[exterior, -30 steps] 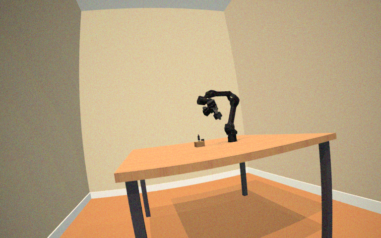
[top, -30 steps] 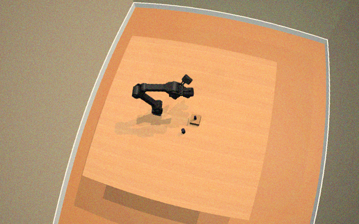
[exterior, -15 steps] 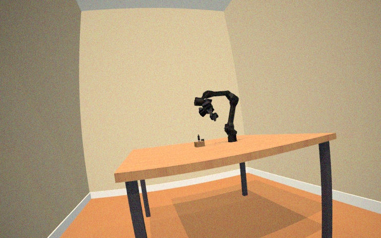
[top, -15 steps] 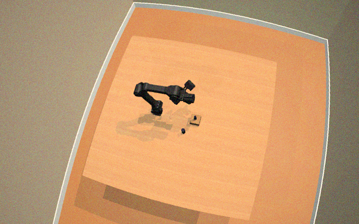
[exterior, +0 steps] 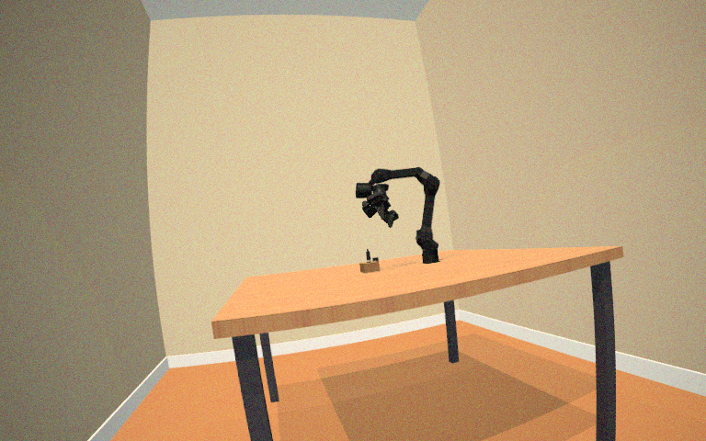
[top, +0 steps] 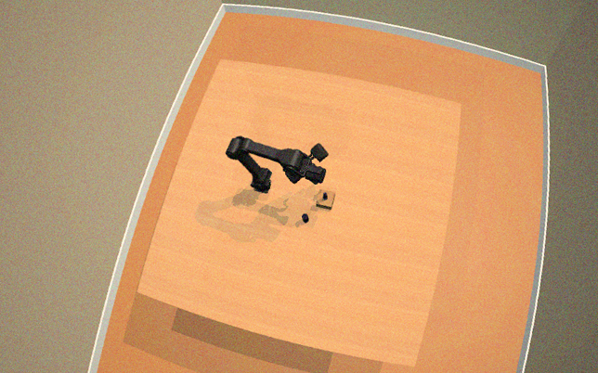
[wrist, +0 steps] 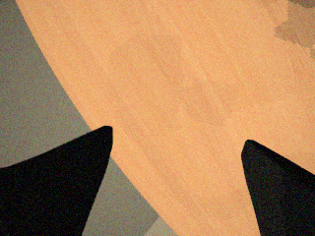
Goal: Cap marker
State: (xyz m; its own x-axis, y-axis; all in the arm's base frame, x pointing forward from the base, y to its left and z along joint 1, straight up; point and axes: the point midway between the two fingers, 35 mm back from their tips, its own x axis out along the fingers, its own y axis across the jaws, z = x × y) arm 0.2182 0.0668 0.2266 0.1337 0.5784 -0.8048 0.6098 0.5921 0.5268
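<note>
The arm (top: 267, 149) (exterior: 428, 208) reaches out over the desk (top: 371, 249) (exterior: 333, 301) (wrist: 197, 74), its pincer (exterior: 392, 222) (wrist: 180, 142) angled down high above the top and released, with the 2 fingertips well apart and nothing between them. The marker (top: 324, 195) (exterior: 368, 254) stands upright in the block (top: 326, 201) (exterior: 370, 266), uncapped, below the pincer and apart from it. The cap (top: 305, 217) (exterior: 375, 258) sits on the desk near the block, not touching it, and the wrist view shows neither cap, marker nor block, only the 2 dark fingers over bare wood and part of the room beyond the desk's edge.
</note>
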